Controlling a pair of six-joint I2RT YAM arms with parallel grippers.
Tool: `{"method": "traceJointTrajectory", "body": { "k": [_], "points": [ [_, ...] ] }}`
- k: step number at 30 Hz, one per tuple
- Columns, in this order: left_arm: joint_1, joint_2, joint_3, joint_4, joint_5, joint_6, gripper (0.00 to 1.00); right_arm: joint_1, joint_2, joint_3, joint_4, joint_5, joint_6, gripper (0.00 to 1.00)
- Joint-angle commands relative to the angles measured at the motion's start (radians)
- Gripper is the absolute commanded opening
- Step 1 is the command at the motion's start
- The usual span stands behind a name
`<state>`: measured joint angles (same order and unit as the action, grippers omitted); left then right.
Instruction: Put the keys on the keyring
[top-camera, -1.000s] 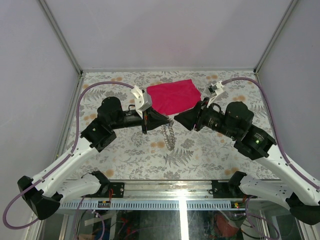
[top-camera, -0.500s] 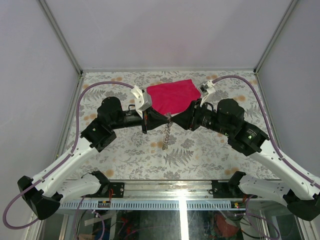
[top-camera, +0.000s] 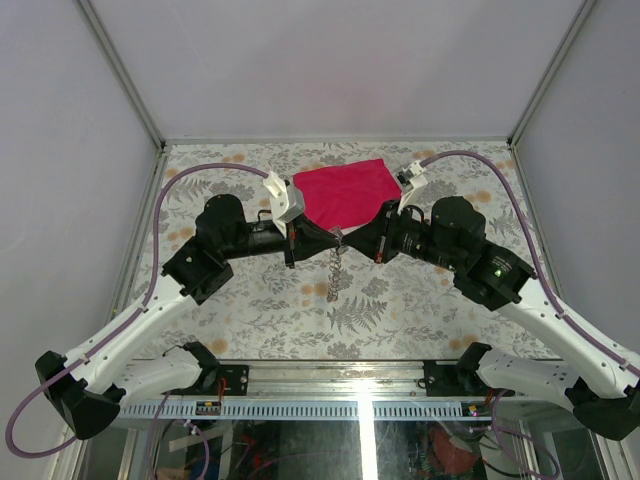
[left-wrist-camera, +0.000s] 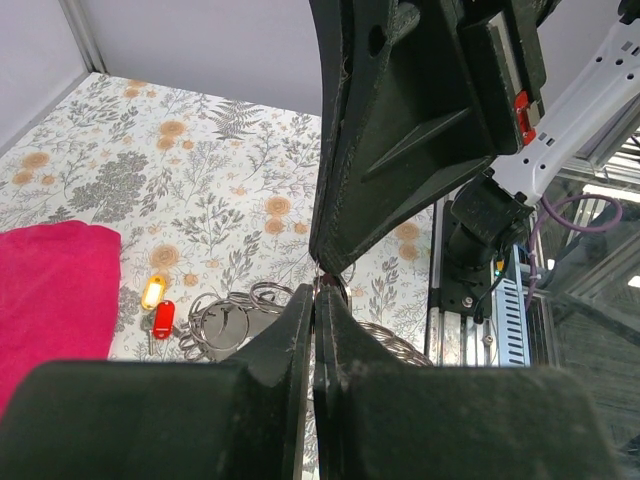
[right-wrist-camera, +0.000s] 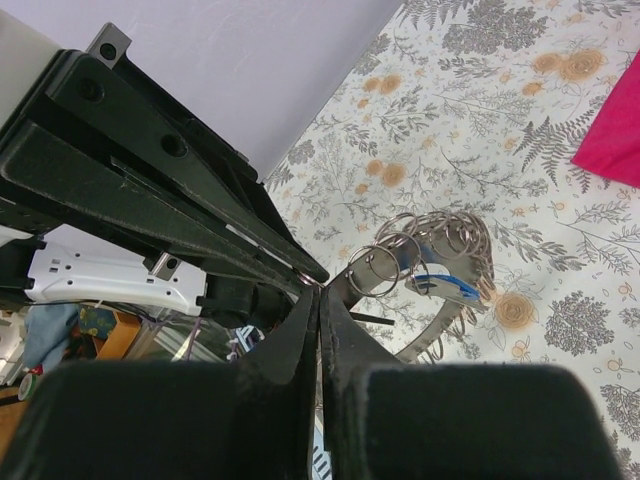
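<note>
Both hands met tip to tip above the worktop (left-wrist-camera: 200, 180). The left hand (left-wrist-camera: 316, 305) was clenched on the top of the keyring (top-camera: 336, 272), which hung just below its fingertips. The right hand (right-wrist-camera: 319, 300) was clenched against it, its catch unclear. A yellow-tagged key (left-wrist-camera: 153, 291) lay below. The step seemed to be prying the coil; next, a gap had to open without dropping it.

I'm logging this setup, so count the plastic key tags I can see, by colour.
yellow tag: 1
red tag: 1
blue tag: 1
Total in view: 3
</note>
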<state>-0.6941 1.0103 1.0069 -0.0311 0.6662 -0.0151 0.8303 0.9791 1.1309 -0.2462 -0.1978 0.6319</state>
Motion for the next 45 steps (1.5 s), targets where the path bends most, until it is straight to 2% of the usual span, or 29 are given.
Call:
{"method": "traceJointTrajectory", "body": {
  "k": [1, 25, 39, 45],
  "points": [
    [-0.004, -0.027, 0.001, 0.08, -0.014, -0.003, 0.0, 0.004, -0.016, 0.052, -0.026, 0.056, -0.024, 0.0],
    [-0.004, -0.03, 0.007, 0.084, -0.02, -0.002, 0.0, 0.004, 0.052, 0.043, -0.14, 0.066, -0.023, 0.0],
    [-0.004, -0.037, 0.004, 0.089, -0.023, -0.004, 0.0, 0.004, 0.087, 0.018, -0.157, 0.032, 0.007, 0.05],
    [-0.004, -0.036, 0.002, 0.094, -0.025, -0.006, 0.0, 0.004, 0.099, 0.018, -0.163, 0.018, 0.004, 0.1]
  ]
}}
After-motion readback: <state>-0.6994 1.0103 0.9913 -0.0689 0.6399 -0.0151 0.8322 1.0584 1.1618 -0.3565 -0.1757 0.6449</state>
